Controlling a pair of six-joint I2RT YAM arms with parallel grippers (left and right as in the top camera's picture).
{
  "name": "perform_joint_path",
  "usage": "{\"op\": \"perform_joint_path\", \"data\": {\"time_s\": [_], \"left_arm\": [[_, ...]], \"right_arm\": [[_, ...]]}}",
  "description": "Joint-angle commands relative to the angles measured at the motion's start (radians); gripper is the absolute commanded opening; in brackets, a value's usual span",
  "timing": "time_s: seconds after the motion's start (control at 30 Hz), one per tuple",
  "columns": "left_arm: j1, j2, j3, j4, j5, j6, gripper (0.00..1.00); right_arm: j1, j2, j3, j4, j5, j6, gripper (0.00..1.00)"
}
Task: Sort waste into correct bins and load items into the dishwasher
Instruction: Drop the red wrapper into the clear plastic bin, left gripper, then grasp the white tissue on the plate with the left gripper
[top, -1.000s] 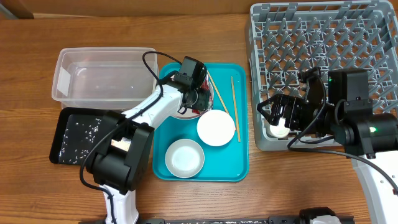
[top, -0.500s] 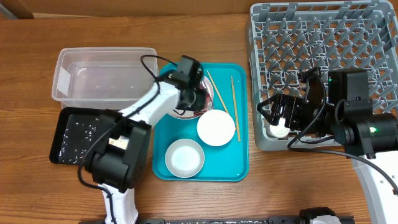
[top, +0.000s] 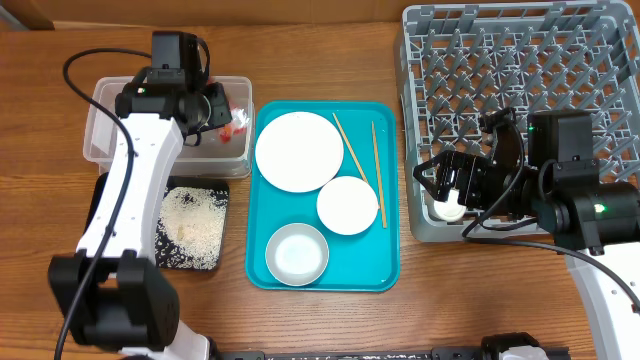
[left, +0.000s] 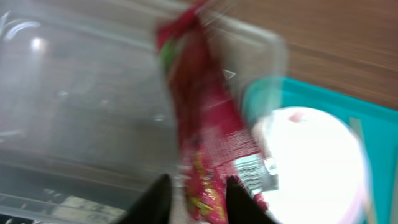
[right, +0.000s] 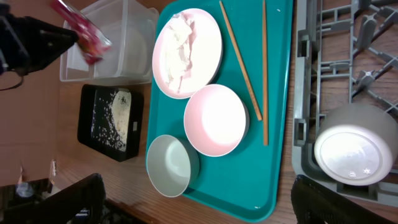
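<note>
Off the plate (top: 298, 150) now, dangling the red snack wrapper (left: 205, 124) pinched in the left hand (left: 199, 202) above the clear tub (top: 125, 135) beneath, nearly binned.

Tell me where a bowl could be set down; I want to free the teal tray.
The grey rack is nearly all free pegs; only a white cup sits at its near-left corner. On the teal tray, the near-right corner, bordered by the near bowl and the chopsticks, is bare. Its far half is crowded: plate and other bowl.
</note>
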Motion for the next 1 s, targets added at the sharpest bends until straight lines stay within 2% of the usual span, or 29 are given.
{"op": "perform_joint_path", "data": {"time_s": [0.0,0.1,0.2,0.37,0.47,0.57,0.6,0.7,0.77,0.83,0.9,0.93,0.97], "left_arm": [[-0.004,0.044,-0.02,0.004,-0.088,0.011,0.5],[-0.024,0.036,0.012,0.005,-0.011,0.015,0.56],[-0.079,0.028,0.036,0.006,0.038,0.035,0.55],[-0.219,0.068,0.023,0.027,0.017,0.098,0.55],[-0.296,0.15,0.013,0.048,-0.062,0.101,0.59],[-0.334,0.259,0.013,0.061,-0.109,0.068,0.58],[-0.34,0.305,0.013,0.063,-0.127,0.022,0.58],[-0.337,0.381,0.013,0.069,-0.134,-0.05,0.58],[-0.336,0.406,0.013,0.078,-0.119,-0.053,0.56],[-0.336,0.409,0.014,0.077,-0.093,-0.048,0.4],[-0.339,0.394,0.035,0.056,-0.068,-0.034,0.09],[-0.339,0.382,0.053,0.039,-0.06,-0.034,0.04],[-0.339,0.367,0.075,0.016,-0.056,-0.034,0.04]], "right_arm": [[0.0,-0.002,0.017,0.002,0.006,-0.006,0.97],[0.0,-0.002,0.017,-0.003,0.006,-0.007,0.97],[0.0,-0.002,0.017,0.003,0.006,-0.007,0.97],[0.0,-0.002,0.017,0.005,0.006,-0.006,0.97],[0.0,-0.002,0.017,0.006,0.006,-0.006,0.97],[0.0,-0.002,0.017,0.003,0.006,-0.007,0.96],[0.0,-0.002,0.017,0.003,0.006,-0.006,0.97],[0.0,-0.002,0.017,0.003,0.006,-0.006,0.97],[0.0,-0.002,0.017,0.003,0.006,-0.006,0.97],[0.0,-0.002,0.017,0.003,0.006,-0.006,0.97],[0.0,-0.002,0.017,0.003,0.006,-0.007,0.97],[0.0,-0.002,0.017,0.003,0.006,-0.007,0.97],[0.0,-0.002,0.017,0.003,0.006,-0.007,0.97]]}}
